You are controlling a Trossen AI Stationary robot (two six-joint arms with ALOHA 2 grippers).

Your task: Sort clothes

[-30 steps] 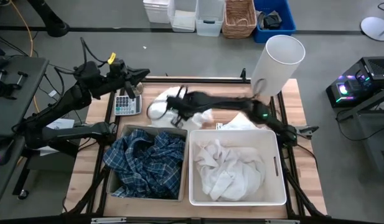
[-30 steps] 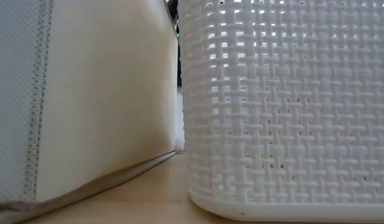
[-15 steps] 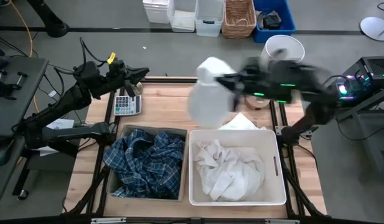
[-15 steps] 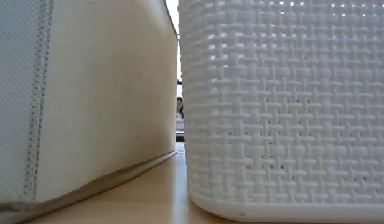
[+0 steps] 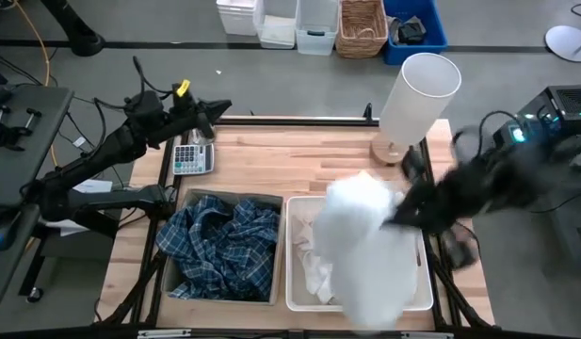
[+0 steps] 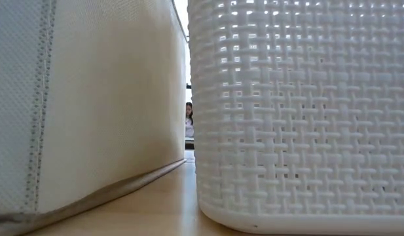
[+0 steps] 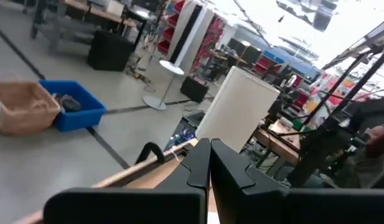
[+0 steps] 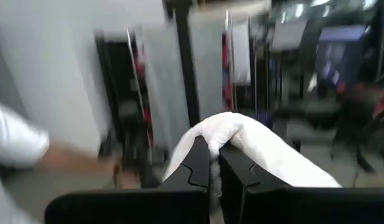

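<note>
A plain white garment [image 5: 361,240] hangs, blurred by motion, over the white woven plastic bin [image 5: 424,287], which holds other white clothes [image 5: 314,254]. My right gripper [image 5: 395,218] is shut on the garment and also shows in the right wrist view [image 8: 213,155]. The blue-and-white plaid shirt [image 5: 219,247] lies bunched in the fabric bin to the left. My left gripper [image 5: 217,108] is shut and empty, raised over the table's far left corner; it also shows in the left wrist view [image 7: 207,165]. The dark grey and dark green garments are out of view. My right gripper pinches a bunched fold of the white garment [image 8: 220,127] between its two fingers [image 8: 198,165]. The cloth bulges past the fingertips and drapes away on one side. The garment is lifted clear of the table and hangs slack over the white bin.
A white cylindrical lampshade [image 5: 417,94] stands at the table's far right on a wooden base. A calculator [image 5: 189,158] lies at the far left. In the low view the fabric bin's wall [image 6: 90,98] and the white bin's wall [image 6: 300,111] fill the picture; a person [image 6: 188,119] shows far off.
My right gripper has lifted the white garment off the far middle of the table, swung it up toward the lampshade, then toward the near right edge. The garment now hangs over the white bin. My left gripper has stayed at about the same height.
</note>
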